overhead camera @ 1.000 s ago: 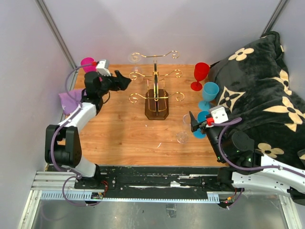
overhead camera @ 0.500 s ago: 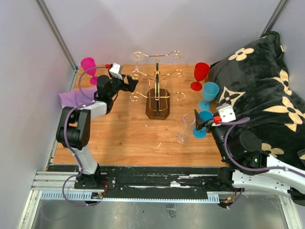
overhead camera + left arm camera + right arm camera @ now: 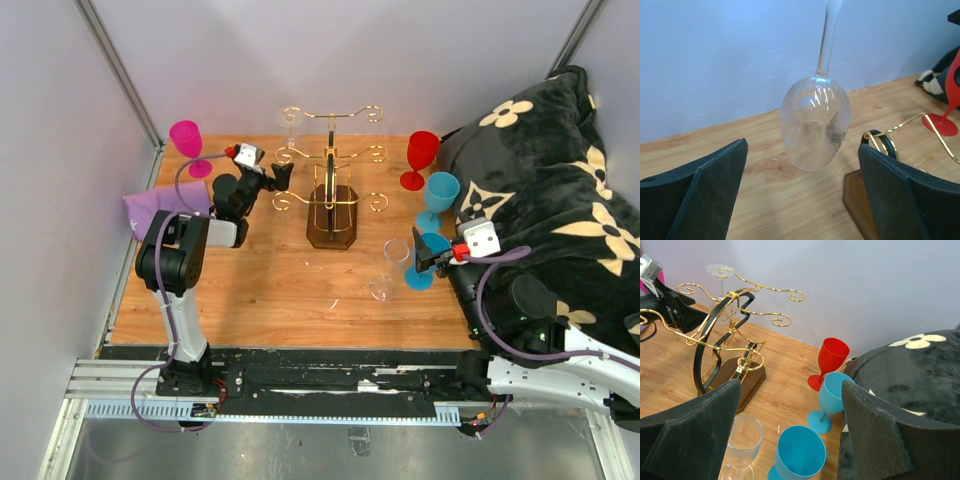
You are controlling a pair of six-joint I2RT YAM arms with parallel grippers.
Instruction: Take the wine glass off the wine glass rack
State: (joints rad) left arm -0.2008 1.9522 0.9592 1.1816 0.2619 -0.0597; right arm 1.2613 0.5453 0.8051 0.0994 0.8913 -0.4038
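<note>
We find the clear wine glass on the wine glass rack, hanging bowl-down by its foot from the upper left curled hook of the thin gold wire stand, with the stem rising out of the left wrist view. The rack stands upright on its dark brown wooden base toward the far middle of the light wooden table. The left gripper is level with the rack's left side; its black fingers are spread wide, one to each side of the hanging bowl, and neither touches the glass, which sits a little beyond their tips. The right gripper is near the table's right edge, its fingers likewise parted and holding nothing. Just below it, a second clear stemmed glass stands upright on the table, with a blue plastic goblet just beside it. A second blue goblet stands farther back, and a red goblet behind that, near the wall. A pink goblet stands at the far left corner, close to a purple cloth at the left edge. A black blanket with cream flowers lies heaped along the right side
</note>
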